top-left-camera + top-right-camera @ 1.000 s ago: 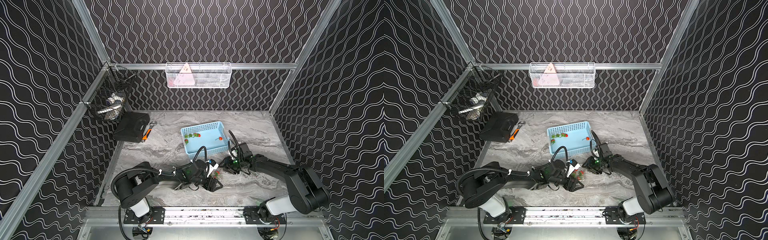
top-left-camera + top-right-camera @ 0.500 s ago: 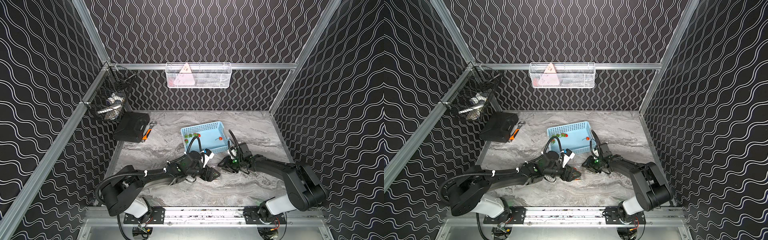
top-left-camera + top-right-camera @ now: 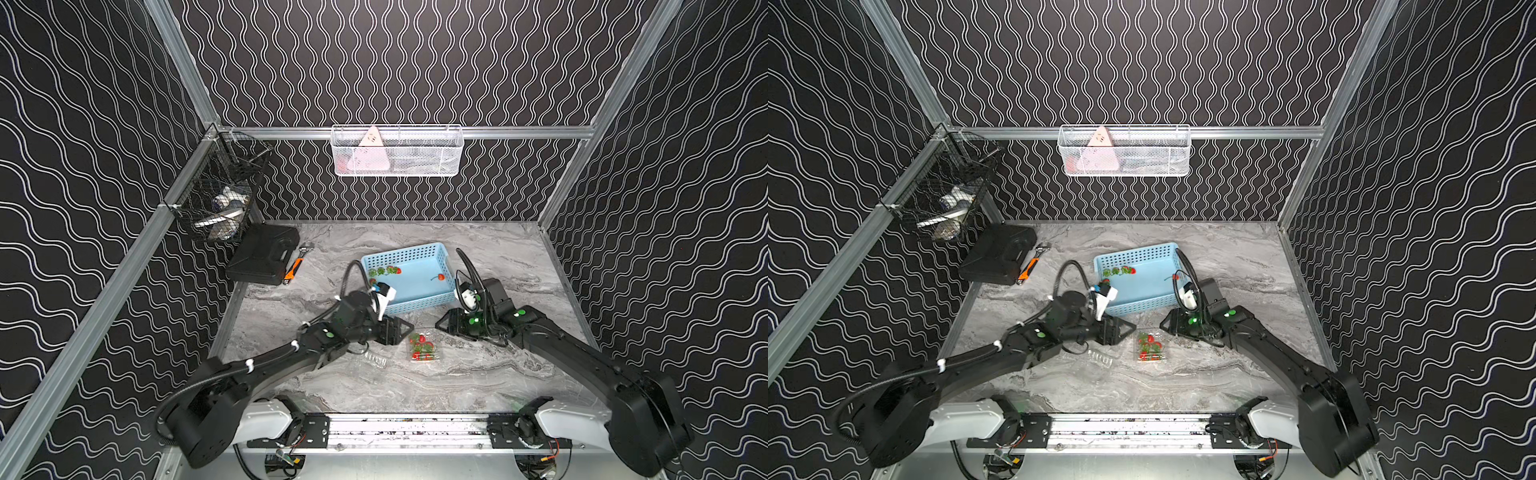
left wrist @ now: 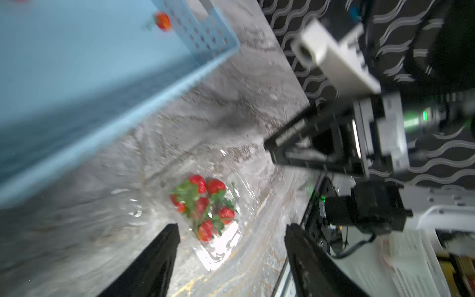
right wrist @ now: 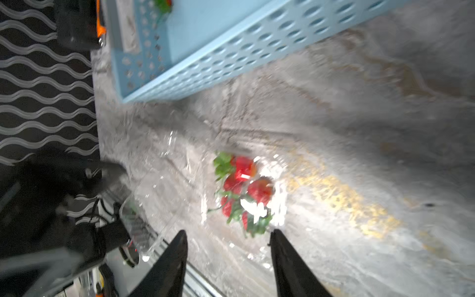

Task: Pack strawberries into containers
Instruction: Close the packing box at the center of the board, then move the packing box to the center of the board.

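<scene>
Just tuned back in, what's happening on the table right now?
The left gripper and right gripper flank a clear container of strawberries beside the blue basket. Both are open and hold nothing. A few berries lie in the basket. A second container looks empty.

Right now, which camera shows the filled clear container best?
Left wrist view: the container sits close, its strawberries fairly sharp. Right wrist view shows it too, but blurred, with glare. In both top views it is only a small red patch.
</scene>
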Robot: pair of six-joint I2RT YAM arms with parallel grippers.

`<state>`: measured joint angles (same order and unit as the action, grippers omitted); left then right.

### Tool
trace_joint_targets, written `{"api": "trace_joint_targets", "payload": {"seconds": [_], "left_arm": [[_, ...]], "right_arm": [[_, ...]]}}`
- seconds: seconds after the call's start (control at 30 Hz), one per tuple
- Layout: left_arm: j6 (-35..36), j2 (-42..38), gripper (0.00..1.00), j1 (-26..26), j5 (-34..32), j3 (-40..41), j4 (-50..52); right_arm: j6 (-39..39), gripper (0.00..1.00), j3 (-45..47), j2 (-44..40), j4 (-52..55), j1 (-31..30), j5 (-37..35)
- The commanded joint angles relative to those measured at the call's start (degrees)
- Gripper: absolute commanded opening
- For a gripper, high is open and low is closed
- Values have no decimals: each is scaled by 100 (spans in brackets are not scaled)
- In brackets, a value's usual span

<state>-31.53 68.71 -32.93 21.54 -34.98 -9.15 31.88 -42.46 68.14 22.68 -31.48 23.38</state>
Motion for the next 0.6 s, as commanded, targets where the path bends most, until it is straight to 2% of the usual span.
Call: {"api": "trace_joint_targets", "payload": {"seconds": [0.0,0.13,0.3,0.4,0.57], "left_arm": [[140,-376,71,611,-304,-68,635],[-28,-614,71,1567,-202,-3,757],[-307,-581,71,2614,368,110,447],[-398,-535,71,2897,580,73,361],[-363,-448,71,3070,774,-102,446]], "right_arm": [[-33,48,-23,-127,-83,-551,-143],[11,45,-368,585,-351,-1429,-312],[-71,43,-840,1685,-529,-1884,-363],[-153,43,-1080,2132,-420,-1923,-358],[-194,42,-1243,2661,40,-1916,-684]]}}
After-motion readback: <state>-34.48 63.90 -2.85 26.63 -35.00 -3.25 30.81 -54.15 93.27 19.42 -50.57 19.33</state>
